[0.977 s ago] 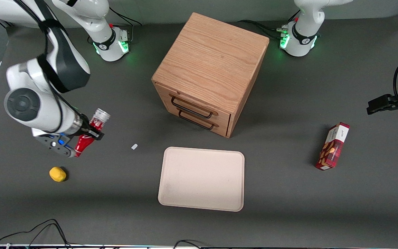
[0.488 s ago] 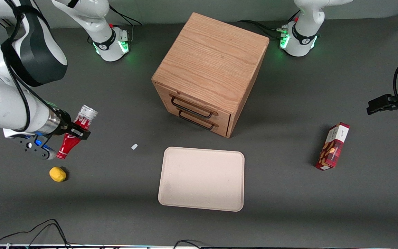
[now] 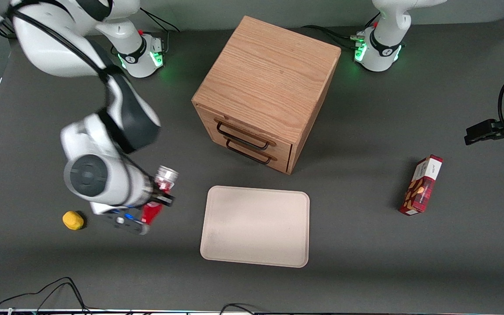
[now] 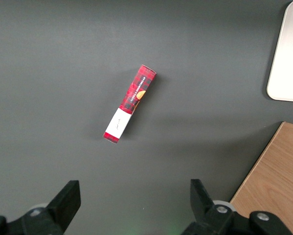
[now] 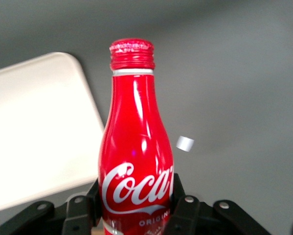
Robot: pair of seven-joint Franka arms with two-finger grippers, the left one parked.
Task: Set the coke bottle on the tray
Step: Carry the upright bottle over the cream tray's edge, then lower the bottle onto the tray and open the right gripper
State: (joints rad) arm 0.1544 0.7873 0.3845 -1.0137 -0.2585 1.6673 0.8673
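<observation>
My right gripper is shut on the coke bottle, a slim red bottle with white script. It holds it above the table, beside the tray's edge that faces the working arm's end. The silvery base end points away from the front camera, the capped end down toward it. In the right wrist view the bottle sits between my black fingers, red cap pointing away. The beige tray lies flat in front of the cabinet's drawers; its rounded corner shows beside the bottle.
A wooden cabinet with two drawers stands farther from the front camera than the tray. A yellow object lies beside my arm. A small white piece lies on the table. A red snack box lies toward the parked arm's end.
My arm has carried the bottle sideways toward the tray and nearer the front camera. The grip has not changed. The small white piece is now hidden under my arm in the front view.
</observation>
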